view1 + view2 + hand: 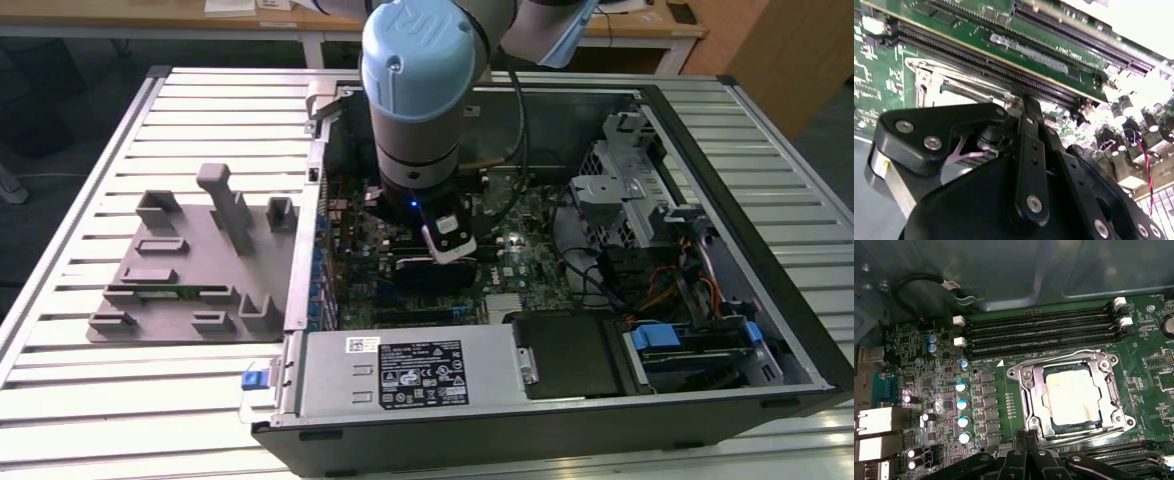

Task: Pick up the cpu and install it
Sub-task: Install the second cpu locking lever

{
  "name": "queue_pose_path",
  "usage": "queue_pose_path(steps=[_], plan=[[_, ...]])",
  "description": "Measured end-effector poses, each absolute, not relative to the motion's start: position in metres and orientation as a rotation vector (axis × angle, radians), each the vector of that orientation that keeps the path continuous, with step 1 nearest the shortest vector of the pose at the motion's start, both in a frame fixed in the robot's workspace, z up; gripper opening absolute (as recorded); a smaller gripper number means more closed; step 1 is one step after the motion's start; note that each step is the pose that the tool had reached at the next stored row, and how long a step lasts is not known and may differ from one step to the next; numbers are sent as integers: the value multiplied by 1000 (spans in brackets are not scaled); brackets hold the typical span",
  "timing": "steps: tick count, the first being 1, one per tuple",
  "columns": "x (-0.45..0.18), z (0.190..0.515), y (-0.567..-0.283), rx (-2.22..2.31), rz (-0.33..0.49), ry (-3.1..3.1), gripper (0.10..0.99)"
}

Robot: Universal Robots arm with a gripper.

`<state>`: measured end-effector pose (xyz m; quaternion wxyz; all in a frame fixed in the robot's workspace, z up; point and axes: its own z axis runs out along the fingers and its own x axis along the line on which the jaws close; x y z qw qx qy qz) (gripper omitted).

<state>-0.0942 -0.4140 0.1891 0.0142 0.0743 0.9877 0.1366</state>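
Note:
The cpu, a pale silvery square chip, lies flat inside the metal-framed socket on the green motherboard. My gripper hovers just beside the socket's edge, apart from the chip. Its two black fingertips are drawn together with nothing between them. In the second wrist view the gripper points down at the socket frame. In the exterior view the gripper reaches down into the open computer case over the board's middle.
Memory slots run along one side of the socket and capacitors along another. A black cable loops by the case wall. A power supply, drive cage and wiring crowd the case. A grey fixture tray sits at the exterior view's left.

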Motion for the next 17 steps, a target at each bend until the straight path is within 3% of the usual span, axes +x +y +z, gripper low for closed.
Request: queue_pose_path(steps=[12, 17], plan=[[-94, 222, -414, 231, 420, 3076, 106], [-92, 222, -412, 233, 365, 3080, 106]])
